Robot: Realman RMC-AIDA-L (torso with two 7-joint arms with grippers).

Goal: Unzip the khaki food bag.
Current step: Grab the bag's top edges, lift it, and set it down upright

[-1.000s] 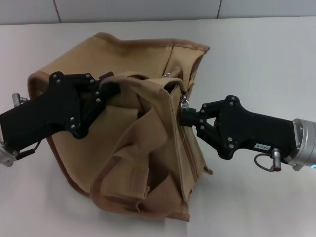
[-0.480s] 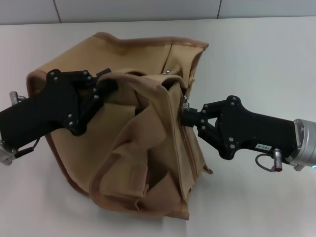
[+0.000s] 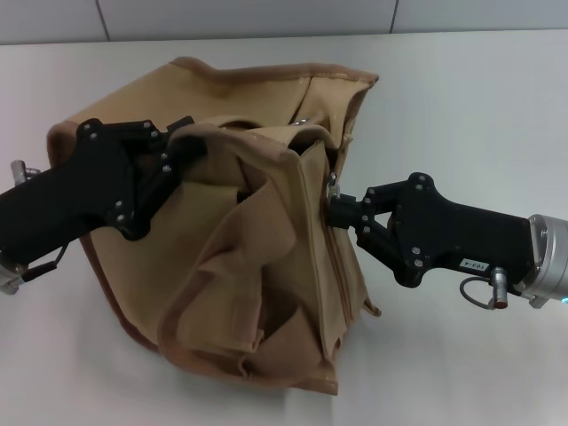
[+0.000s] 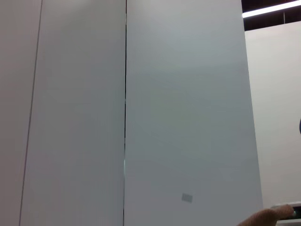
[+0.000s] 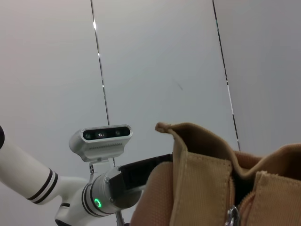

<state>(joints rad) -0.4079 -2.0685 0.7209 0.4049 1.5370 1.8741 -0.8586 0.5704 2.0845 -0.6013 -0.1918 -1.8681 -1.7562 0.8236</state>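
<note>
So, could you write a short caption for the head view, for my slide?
Left gripper pinches the bag top while right gripper holds the zipper pull.

My left wrist camera gives me mostly pale wall panels (image 4: 183,117) split by a dark vertical seam (image 4: 125,108), with a small grey tag (image 4: 186,197) and a sliver of tan fabric (image 4: 261,219) at one corner.

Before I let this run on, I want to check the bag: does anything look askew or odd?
Yes. The khaki food bag is tipped over and crumpled, not upright, its top pulled between the left gripper and the right gripper, which sits at the silver zipper pull. I see no tear or spill.
</note>
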